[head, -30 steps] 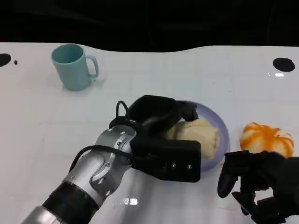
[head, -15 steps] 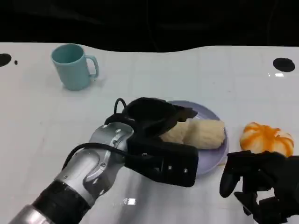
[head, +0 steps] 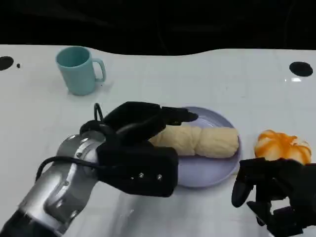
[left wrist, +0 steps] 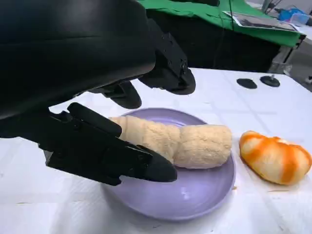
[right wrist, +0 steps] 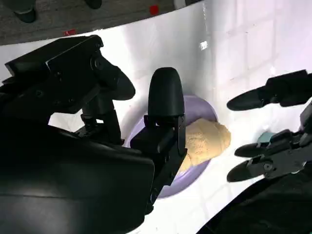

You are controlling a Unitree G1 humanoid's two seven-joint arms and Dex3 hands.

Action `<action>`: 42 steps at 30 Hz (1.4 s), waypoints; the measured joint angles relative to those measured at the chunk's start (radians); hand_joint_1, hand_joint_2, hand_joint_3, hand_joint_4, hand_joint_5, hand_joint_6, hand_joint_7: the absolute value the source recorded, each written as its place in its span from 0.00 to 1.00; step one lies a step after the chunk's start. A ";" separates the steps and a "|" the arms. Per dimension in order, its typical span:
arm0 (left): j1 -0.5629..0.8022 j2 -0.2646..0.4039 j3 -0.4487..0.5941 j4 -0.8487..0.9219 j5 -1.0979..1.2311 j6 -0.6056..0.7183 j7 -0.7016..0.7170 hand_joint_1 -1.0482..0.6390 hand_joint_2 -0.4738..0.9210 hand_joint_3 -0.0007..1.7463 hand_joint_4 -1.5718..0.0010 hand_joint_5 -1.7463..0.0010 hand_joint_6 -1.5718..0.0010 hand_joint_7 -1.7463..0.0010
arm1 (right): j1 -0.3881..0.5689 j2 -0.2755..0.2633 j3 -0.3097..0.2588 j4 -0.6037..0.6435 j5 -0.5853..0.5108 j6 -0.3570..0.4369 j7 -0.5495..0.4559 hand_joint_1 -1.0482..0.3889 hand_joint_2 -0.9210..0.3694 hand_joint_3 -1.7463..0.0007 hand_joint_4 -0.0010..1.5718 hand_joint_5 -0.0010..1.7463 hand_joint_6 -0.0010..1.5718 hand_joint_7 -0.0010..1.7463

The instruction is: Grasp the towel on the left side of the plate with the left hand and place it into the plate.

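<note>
The rolled, nubbly cream towel (head: 197, 140) lies across the smooth round lilac plate (head: 210, 170) on the glossy white counter (head: 163, 79), the left hand (head: 140, 123) at its nine o'clock end, fingers (left wrist: 165, 73) released and spread.

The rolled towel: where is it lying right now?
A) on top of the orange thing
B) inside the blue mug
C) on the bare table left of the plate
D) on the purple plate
D: the towel lies across the purple plate, fingers of the left hand apart beside it.
</note>
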 measured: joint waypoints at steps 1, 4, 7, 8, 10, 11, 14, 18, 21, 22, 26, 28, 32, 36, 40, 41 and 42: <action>0.037 0.003 0.030 -0.058 -0.057 0.019 -0.029 0.41 1.00 0.13 0.66 0.59 0.61 0.93 | 0.001 0.000 -0.003 0.001 0.000 0.000 0.000 0.75 0.26 0.39 0.44 0.98 0.43 0.83; 0.092 0.019 0.088 -0.155 -0.144 0.060 -0.075 0.45 1.00 0.16 0.57 0.54 0.53 0.90 | -0.002 0.001 -0.004 0.002 0.000 0.000 0.000 0.75 0.26 0.39 0.44 0.98 0.43 0.83; 0.169 0.058 0.175 -0.245 -0.254 0.071 -0.106 0.49 0.99 0.18 0.52 0.47 0.44 0.86 | -0.005 0.003 -0.005 0.001 0.003 0.004 0.000 0.75 0.26 0.39 0.44 0.98 0.43 0.83; 0.193 0.065 0.200 -0.272 -0.289 0.082 -0.110 0.50 0.98 0.20 0.53 0.44 0.42 0.85 | -0.006 0.003 -0.005 0.001 0.003 0.007 0.000 0.75 0.26 0.40 0.44 0.98 0.43 0.83; 0.242 0.064 0.238 -0.319 -0.356 0.118 -0.111 0.54 0.81 0.46 0.52 0.35 0.40 0.74 | -0.007 0.004 -0.004 0.001 0.003 0.009 0.000 0.75 0.26 0.40 0.44 0.97 0.43 0.83; 0.267 0.059 0.252 -0.339 -0.388 0.141 -0.111 0.54 0.78 0.50 0.52 0.34 0.41 0.72 | -0.007 0.006 -0.003 0.001 0.003 0.010 0.000 0.75 0.26 0.40 0.44 0.97 0.43 0.83; 0.306 0.054 0.267 -0.371 -0.433 0.188 -0.110 0.56 0.74 0.57 0.51 0.30 0.40 0.67 | -0.007 0.007 -0.003 0.001 0.003 0.014 -0.001 0.75 0.26 0.40 0.44 0.97 0.43 0.83; 0.382 0.008 0.321 -0.446 -0.553 0.259 -0.087 0.59 0.66 0.72 0.52 0.14 0.49 0.33 | -0.009 0.007 -0.006 -0.001 0.003 0.020 -0.001 0.75 0.26 0.40 0.44 0.96 0.44 0.82; 0.445 -0.011 0.344 -0.479 -0.614 0.312 -0.072 0.57 0.68 0.71 0.52 0.07 0.51 0.26 | -0.009 0.006 -0.011 -0.001 0.002 0.024 -0.001 0.75 0.26 0.40 0.44 0.96 0.44 0.82; 0.460 -0.011 0.349 -0.487 -0.622 0.324 -0.066 0.57 0.69 0.71 0.52 0.06 0.51 0.25 | -0.009 0.006 -0.012 -0.003 0.003 0.026 -0.001 0.75 0.26 0.40 0.44 0.96 0.44 0.82; 0.498 -0.013 0.352 -0.505 -0.646 0.384 -0.041 0.55 0.66 0.76 0.51 0.02 0.51 0.18 | -0.005 0.005 -0.020 -0.010 0.003 0.028 -0.001 0.75 0.26 0.40 0.44 0.96 0.43 0.82; 0.496 -0.014 0.357 -0.505 -0.667 0.427 -0.025 0.55 0.63 0.80 0.47 0.00 0.49 0.12 | -0.001 0.003 -0.022 -0.012 0.004 0.027 0.000 0.75 0.26 0.39 0.44 0.96 0.43 0.83; 0.478 -0.014 0.376 -0.491 -0.703 0.539 -0.001 0.58 0.62 0.84 0.44 0.00 0.48 0.08 | 0.004 -0.001 -0.037 -0.012 0.016 0.022 0.005 0.75 0.26 0.39 0.44 0.97 0.43 0.83; 0.449 -0.015 0.391 -0.477 -0.741 0.634 0.019 0.58 0.61 0.83 0.44 0.00 0.46 0.06 | 0.008 -0.003 -0.045 -0.003 0.021 -0.007 0.009 0.75 0.26 0.39 0.45 0.96 0.43 0.83; 0.442 -0.015 0.397 -0.477 -0.769 0.700 0.037 0.57 0.61 0.82 0.44 0.00 0.48 0.03 | 0.011 -0.003 -0.045 0.006 0.021 -0.026 0.010 0.76 0.25 0.40 0.45 0.96 0.43 0.83; 0.440 -0.015 0.400 -0.477 -0.777 0.710 0.039 0.56 0.61 0.82 0.44 0.00 0.48 0.02 | 0.012 -0.003 -0.045 0.006 0.021 -0.026 0.010 0.76 0.25 0.40 0.44 0.95 0.43 0.83; 0.439 -0.015 0.403 -0.477 -0.781 0.718 0.045 0.56 0.61 0.82 0.44 0.00 0.49 0.02 | 0.012 -0.003 -0.045 0.006 0.020 -0.026 0.010 0.76 0.25 0.40 0.44 0.96 0.43 0.83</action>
